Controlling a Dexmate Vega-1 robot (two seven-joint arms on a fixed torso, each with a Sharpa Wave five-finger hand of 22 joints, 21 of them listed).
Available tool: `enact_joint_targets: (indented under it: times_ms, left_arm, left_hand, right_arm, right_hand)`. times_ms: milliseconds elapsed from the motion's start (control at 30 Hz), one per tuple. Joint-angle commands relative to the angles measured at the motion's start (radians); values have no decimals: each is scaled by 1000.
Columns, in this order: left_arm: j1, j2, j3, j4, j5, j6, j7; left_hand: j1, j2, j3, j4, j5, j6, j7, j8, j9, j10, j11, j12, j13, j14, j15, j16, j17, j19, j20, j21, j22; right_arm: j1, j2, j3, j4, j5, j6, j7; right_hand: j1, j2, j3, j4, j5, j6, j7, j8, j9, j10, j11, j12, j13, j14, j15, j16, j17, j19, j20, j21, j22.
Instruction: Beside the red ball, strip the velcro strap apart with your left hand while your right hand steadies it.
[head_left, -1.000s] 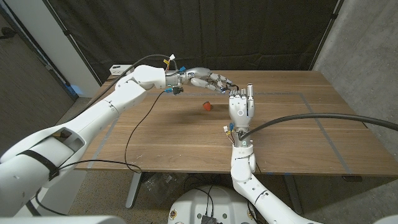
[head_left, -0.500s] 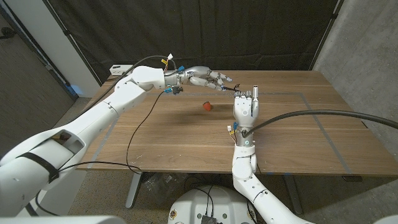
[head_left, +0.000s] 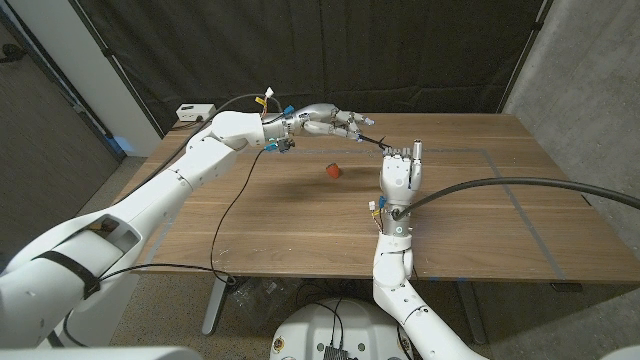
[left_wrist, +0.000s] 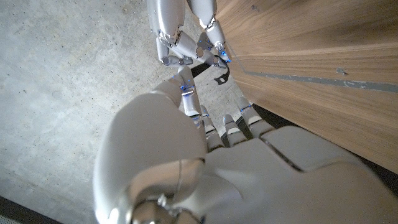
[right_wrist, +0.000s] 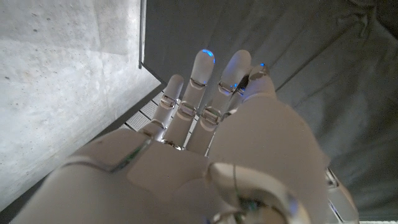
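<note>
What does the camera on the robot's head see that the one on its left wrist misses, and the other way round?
The head view takes in the whole wooden table, the red ball lying on it, and both arms reaching over it. The left wrist view looks along the back of the left hand and gives a close look at a small dark piece of the velcro strap at the fingers of the right hand. Both show the two hands meeting at the strap above the wooden table.
</note>
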Motion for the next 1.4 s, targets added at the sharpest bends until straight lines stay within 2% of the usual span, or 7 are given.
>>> enact_joint_targets:
  times_ms: [33,133,300,333,567,1000,1400]
  left_arm:
    - [83,0,-52,-20,-10,-46,124]
    - [127,18,-76,-71,58,-71,241]
    - [151,29,-94,-73,52,-102,267]
    - [156,31,-98,-72,54,-109,272]
    - [181,50,-119,-62,51,-156,287]
    - [243,128,-155,-97,171,-201,385]
    - [304,176,-194,-82,130,-257,383]
  left_hand:
    - [-38,2,10,16,-21,-12,-65,48,27,28,-11,21,7,42,-17,15,3,6,37,16,-1]
    - [-42,-17,15,7,-40,-38,-106,24,-5,58,-30,36,10,89,-26,27,-2,24,55,28,-3]
    - [-52,-67,7,-31,-60,-256,-228,-96,-86,16,-37,4,11,83,-31,21,-10,31,60,43,-9]
    - [-54,-75,5,-40,-59,-309,-284,-131,-109,-1,-37,-10,9,72,-28,18,-13,26,62,44,-11]
    - [-117,-142,-64,-59,-54,-795,-312,-420,-234,-181,8,-124,-35,-64,-2,-18,-55,-15,38,35,-18]
    - [-321,-264,-242,13,16,-1240,-266,-457,-309,-497,115,-159,-82,-259,70,-25,-59,-167,76,-42,-20]
    - [-358,-278,-283,33,54,-1309,-256,-450,-319,-577,148,-158,-94,-323,89,-27,-58,-216,88,-64,-16]
  right_arm:
    - [2,18,2,0,-3,-2,-4]
    - [8,17,-3,0,1,-4,-4]
    - [17,19,-10,5,4,-11,-4]
    - [19,18,-13,6,4,-11,-4]
    - [29,19,-33,6,6,-27,-4]
    - [37,32,-62,-4,2,-42,-4]
    - [36,13,-123,-47,-6,-107,-4]
  right_hand:
    - [-1,3,-5,-2,2,16,-4,4,0,2,-1,2,3,-3,-104,5,5,-2,-128,10,2]
    - [0,3,-6,-2,2,16,-4,4,0,2,0,2,3,-1,-104,8,9,-3,-130,12,1]
    - [1,4,-7,-2,2,16,-3,4,0,4,1,4,4,-3,-104,6,7,-2,-129,14,0]
    - [1,4,-8,-2,2,16,-2,4,0,3,1,5,6,-2,-104,6,7,-3,-130,14,0]
    - [2,4,-9,-2,3,17,-2,3,0,3,2,4,5,-1,-104,7,8,-2,-130,15,-1]
    - [4,5,-12,-1,3,20,0,4,-1,2,2,3,5,-2,-104,5,7,-1,-130,18,-3]
    - [4,7,-14,1,4,19,1,3,-1,5,2,3,3,0,-104,2,3,1,-128,20,-4]
